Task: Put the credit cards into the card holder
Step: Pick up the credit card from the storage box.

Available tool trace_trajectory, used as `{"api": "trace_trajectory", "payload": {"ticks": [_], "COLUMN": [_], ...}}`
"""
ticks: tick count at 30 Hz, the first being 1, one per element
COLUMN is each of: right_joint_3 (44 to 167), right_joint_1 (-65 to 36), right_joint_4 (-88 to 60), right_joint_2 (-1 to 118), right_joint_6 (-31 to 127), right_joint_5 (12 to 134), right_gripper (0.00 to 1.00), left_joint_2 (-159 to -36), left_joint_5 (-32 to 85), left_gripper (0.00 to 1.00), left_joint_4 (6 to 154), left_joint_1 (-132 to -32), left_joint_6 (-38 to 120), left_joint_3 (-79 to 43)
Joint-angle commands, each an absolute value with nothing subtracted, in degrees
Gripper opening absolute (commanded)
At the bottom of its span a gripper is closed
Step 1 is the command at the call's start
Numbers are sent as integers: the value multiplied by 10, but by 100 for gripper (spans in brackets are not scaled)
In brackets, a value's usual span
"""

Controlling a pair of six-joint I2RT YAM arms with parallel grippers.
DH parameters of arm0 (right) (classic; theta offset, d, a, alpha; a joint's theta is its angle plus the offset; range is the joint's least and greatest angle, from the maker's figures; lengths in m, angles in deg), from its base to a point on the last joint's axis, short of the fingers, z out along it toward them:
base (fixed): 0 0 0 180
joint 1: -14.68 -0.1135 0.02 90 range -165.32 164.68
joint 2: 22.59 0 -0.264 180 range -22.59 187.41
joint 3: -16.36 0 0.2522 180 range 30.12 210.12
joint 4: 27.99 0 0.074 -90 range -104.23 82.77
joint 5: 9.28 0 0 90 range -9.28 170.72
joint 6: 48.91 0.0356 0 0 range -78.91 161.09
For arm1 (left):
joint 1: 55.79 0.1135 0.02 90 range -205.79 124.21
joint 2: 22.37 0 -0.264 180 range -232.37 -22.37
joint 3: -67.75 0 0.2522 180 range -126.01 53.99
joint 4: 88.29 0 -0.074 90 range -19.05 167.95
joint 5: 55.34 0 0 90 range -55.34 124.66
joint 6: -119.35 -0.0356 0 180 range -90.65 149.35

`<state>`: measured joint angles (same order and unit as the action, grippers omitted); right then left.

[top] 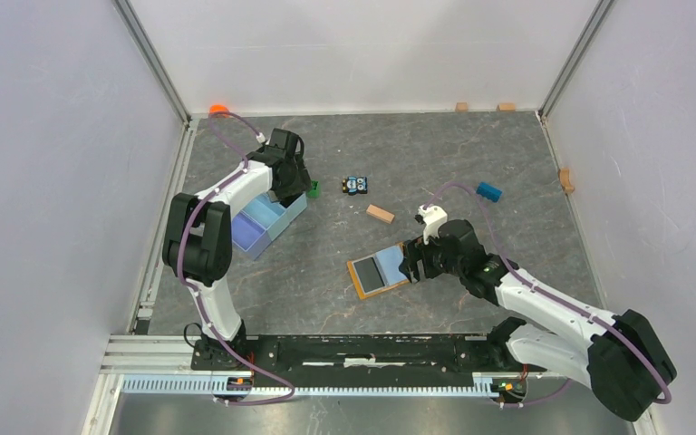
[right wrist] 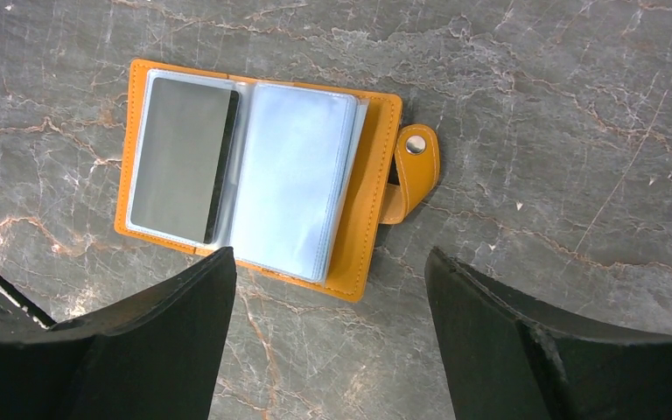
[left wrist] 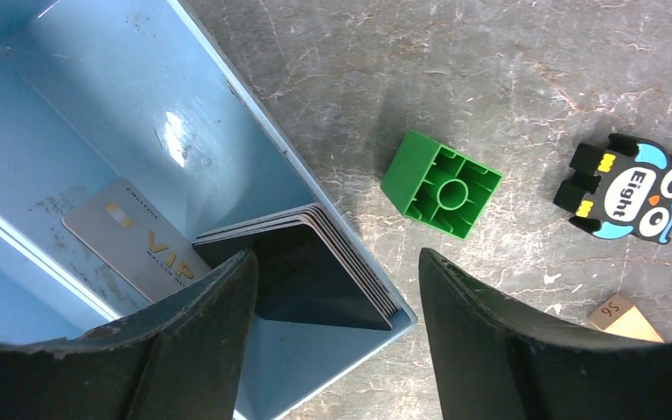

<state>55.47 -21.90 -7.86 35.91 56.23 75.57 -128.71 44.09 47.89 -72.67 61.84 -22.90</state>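
Orange card holder (right wrist: 372, 175) first: it's lying open like a book on the grey marbled table (top: 471, 145), right in front of your right arm. One dark card (right wrist: 179, 157) already sits in the left-hand pocket, the clear sleeves are fanned over the other half, and the snap tab (right wrist: 413, 166) sticks out to the side. Your right gripper (right wrist: 331, 262) hangs just above its near edge with the jaws spread wide and nothing between them.

Over on the other side, your left gripper (left wrist: 337, 262) is down at the corner of the light blue tray (left wrist: 140, 87). Its jaws are apart too, one finger inside the tray and the other outside on the table side, so the tray wall runs between them. A stack of dark credit cards (left wrist: 315, 271) leans in that corner, right by the inner finger; can't tell if it's touching them. A silver VIP card (left wrist: 131, 236) lies flat on the tray floor next to the stack.

Just outside the tray you've got a green block (left wrist: 442, 184), then an owl toy (left wrist: 634, 188) and a wooden block (left wrist: 626, 317) a bit further out.
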Motion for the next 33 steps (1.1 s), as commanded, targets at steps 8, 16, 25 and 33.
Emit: {"api": "trace_trajectory", "payload": {"ticks": [8,16,25,33], "right_joint_3": [553,553,552,552], "right_joint_1": [-215,-215,-214,-214], "right_joint_4": [-110,-112,-112,-110], "right_joint_2": [374,378,377,375], "right_joint_6": [571,572,573,575], "right_joint_5": [744,744,743,741], "right_gripper": [83,83,83,82], "left_joint_2": [-1265,-1261,-1245,-1223], "left_joint_5": [416,412,415,433], "left_gripper": [66,59,42,27], "left_joint_4": [517,518,516,490], "left_joint_1": [-729,-730,-730,-730], "left_joint_6": [613,610,605,605], "left_joint_3": [-258,-264,-259,-250]}}
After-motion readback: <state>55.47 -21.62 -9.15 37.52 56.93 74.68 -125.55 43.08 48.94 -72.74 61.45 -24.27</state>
